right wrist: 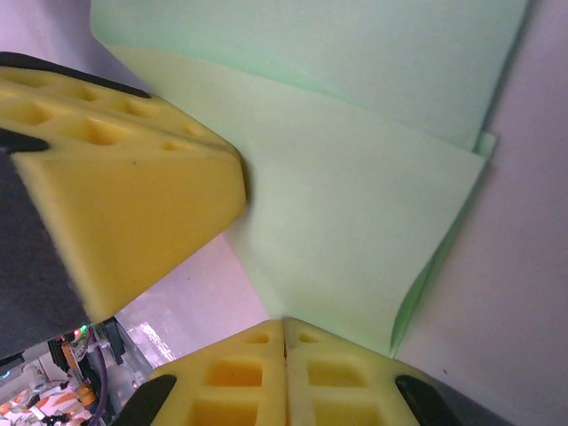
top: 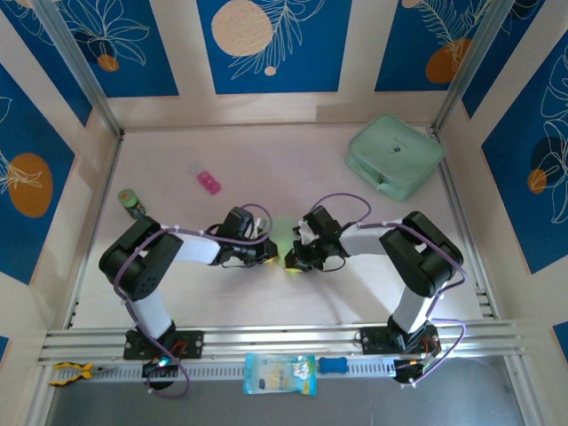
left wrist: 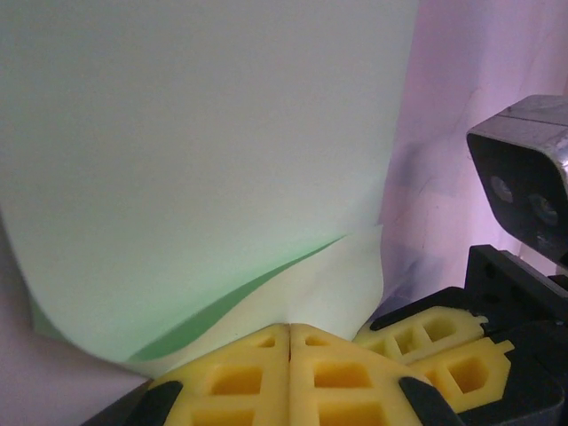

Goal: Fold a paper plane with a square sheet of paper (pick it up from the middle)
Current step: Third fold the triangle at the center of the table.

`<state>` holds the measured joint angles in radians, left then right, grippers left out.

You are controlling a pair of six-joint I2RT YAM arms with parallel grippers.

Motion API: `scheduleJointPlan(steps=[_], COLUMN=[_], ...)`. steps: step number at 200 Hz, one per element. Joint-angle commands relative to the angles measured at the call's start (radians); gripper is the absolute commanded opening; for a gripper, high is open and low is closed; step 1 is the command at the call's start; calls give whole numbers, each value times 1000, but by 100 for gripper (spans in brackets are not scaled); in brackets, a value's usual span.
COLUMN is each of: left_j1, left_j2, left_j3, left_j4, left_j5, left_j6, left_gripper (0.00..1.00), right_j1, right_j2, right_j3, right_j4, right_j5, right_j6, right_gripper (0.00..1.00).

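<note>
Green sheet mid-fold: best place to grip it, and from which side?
Probably at an edge, pinching both layers together, edge-on from the sides, as the shut left gripper and right gripper do. The square sheet of paper is thin, limp, and its layers gape.

Tight in the middle, open behind.
Your left claw (top: 280,257) and right claw (top: 295,261) nearly meet tip to tip, both pinching the paper (left wrist: 195,160), leaving only a small gap between them. Beyond them the bench (top: 293,169) lies bare. A mint case (top: 395,156) blocks the far right corner, and a pink block (top: 209,182) and a small can (top: 131,202) stand to the left.
</note>
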<state>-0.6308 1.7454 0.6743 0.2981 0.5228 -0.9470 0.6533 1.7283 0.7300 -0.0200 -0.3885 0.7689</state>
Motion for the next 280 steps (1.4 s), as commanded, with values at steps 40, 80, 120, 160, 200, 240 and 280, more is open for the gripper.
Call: scheduleJointPlan(steps=[40,80,120,160,200,240,280], left_j1=[-35,-58,-49,1,61,111,159], left_j2=[-65,-18,17,28,37,37,32], left_j3=[43,50,51,47,51,52,52], left_j4=[-116,-74,-107,-121,-114,-136,-173], left_j5=[-35,-38,-86,-98,-73,-64,-60], left_j6=[27,-11,-10,8,22,42,71], left_gripper=[0,0,0,0,0,0,0], right_j1=[-5,-3,-3,-3,-3,-1,-2], right_j2=[14,18,21,33,32,35,34], right_j3=[-54,-52,-67,-73,-80,-80,-80], right_j4=[-75,-71,-67,-78,-76,-71,-72], right_j5=[37,40,51,53,54,52,49], right_j6=[36,40,47,42,46,47,43], right_gripper=[5,5,4,1,1,1,1])
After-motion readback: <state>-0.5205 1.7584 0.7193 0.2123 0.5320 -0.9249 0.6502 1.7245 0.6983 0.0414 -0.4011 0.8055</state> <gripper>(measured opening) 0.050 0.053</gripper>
